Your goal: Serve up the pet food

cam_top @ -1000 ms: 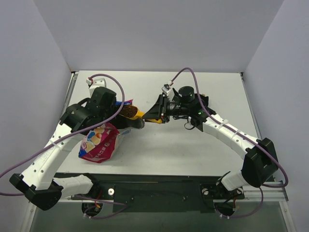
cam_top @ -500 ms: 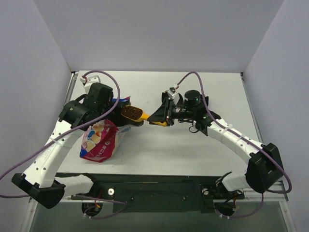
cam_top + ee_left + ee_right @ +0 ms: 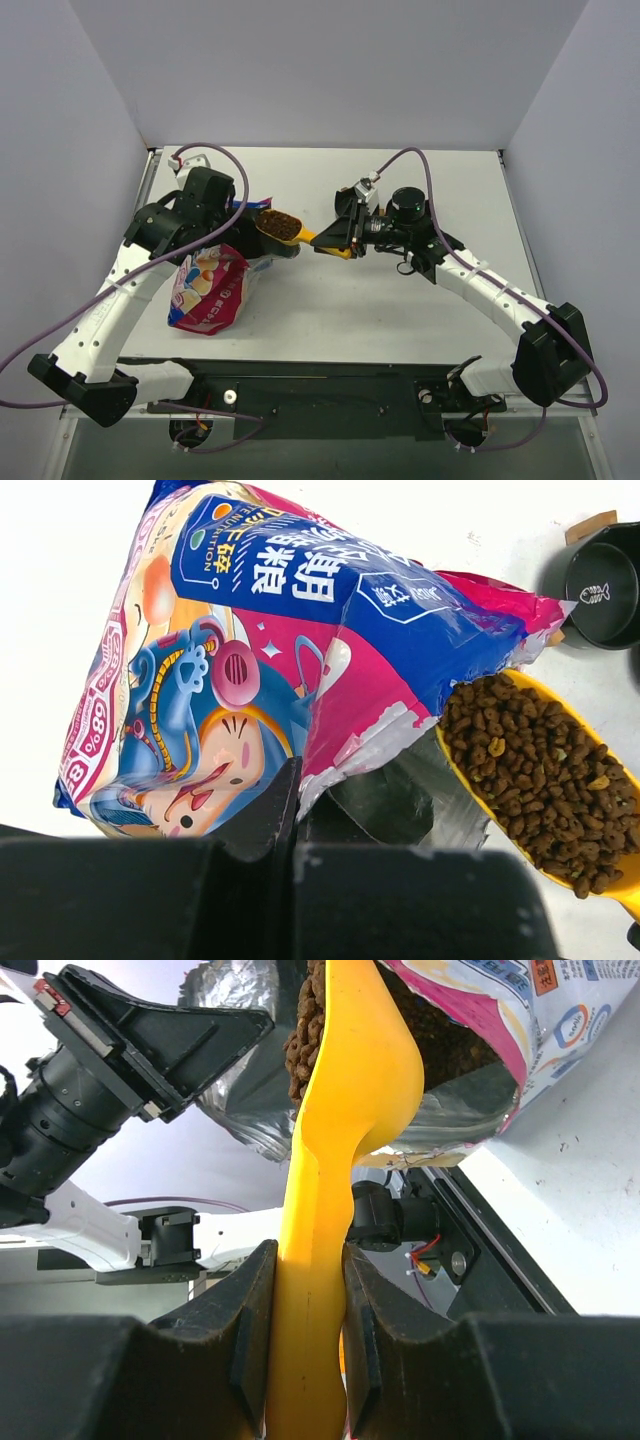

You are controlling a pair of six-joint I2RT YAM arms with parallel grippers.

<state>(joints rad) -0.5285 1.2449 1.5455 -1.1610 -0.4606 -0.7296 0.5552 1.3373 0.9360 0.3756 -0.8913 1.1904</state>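
loose kibble (image 3: 530, 760) would likely spill easily: right gripper (image 3: 305, 1300) clamps the stiff scoop (image 3: 345, 1080) handle, left gripper (image 3: 295, 820) pinches the floppy bag (image 3: 250, 630) near the counter's (image 3: 400, 310) left edge.

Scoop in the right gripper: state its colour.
Yellow-orange, clearest in the right wrist view. The scoop holds brown kibble at the bag mouth.

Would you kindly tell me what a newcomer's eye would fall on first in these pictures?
Probably the yellow scoop, heaped with brown kibble and held by its handle in the right claw, left of centre in the overhead view. Right beside it is the glossy magenta-and-blue bag, its open mouth at the scoop, gripped by the left claw.
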